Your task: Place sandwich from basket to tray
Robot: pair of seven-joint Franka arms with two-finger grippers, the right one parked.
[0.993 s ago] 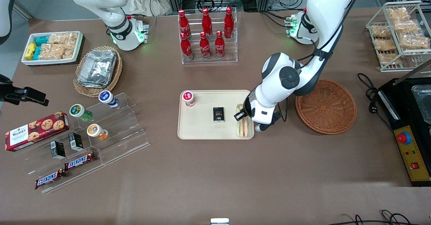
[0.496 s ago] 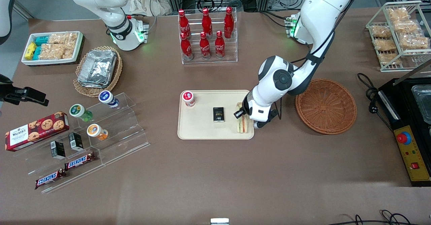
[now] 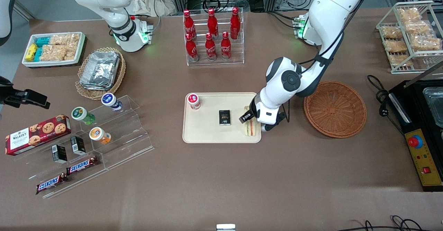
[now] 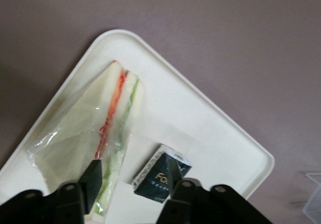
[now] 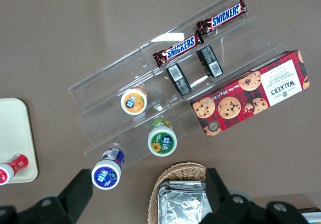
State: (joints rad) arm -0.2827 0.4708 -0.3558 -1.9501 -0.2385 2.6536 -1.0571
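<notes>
The wrapped sandwich (image 3: 251, 129) (image 4: 95, 138) lies flat on the cream tray (image 3: 207, 134) (image 4: 210, 128), along the tray's edge toward the working arm's end of the table, its orange-red and green filling stripes showing through the clear wrap. The left arm's gripper (image 3: 246, 117) (image 4: 133, 176) hangs just above it, fingers spread with a plain gap between them and nothing held; in the wrist view one dark fingertip (image 4: 92, 176) sits over the sandwich's cut edge and the other over a small black box (image 3: 224, 117) (image 4: 161, 175).

That black box rests near the tray's middle, just beside the sandwich but apart from it. A red-capped yogurt bottle (image 3: 193, 101) (image 5: 11, 167) lies in the tray's corner toward the parked arm's end, farther from the front camera than the box.

The reddish-brown woven basket (image 3: 335, 109) sits on the brown table (image 3: 221, 175) near the tray, toward the working arm's end, with the arm's wrist between them.

Farther from the camera, a clear rack holds red cola bottles (image 3: 211, 30). Toward the parked arm's end stand a clear stepped display (image 3: 114, 134) (image 5: 150, 93) with small yogurt pots, two Snickers bars (image 3: 67, 175) (image 5: 200, 35) and a Walker's cookie box (image 3: 36, 134) (image 5: 251, 93), a tan wicker basket of foil trays (image 3: 100, 70) (image 5: 181, 196) and a white bin of snack packets (image 3: 53, 47).
</notes>
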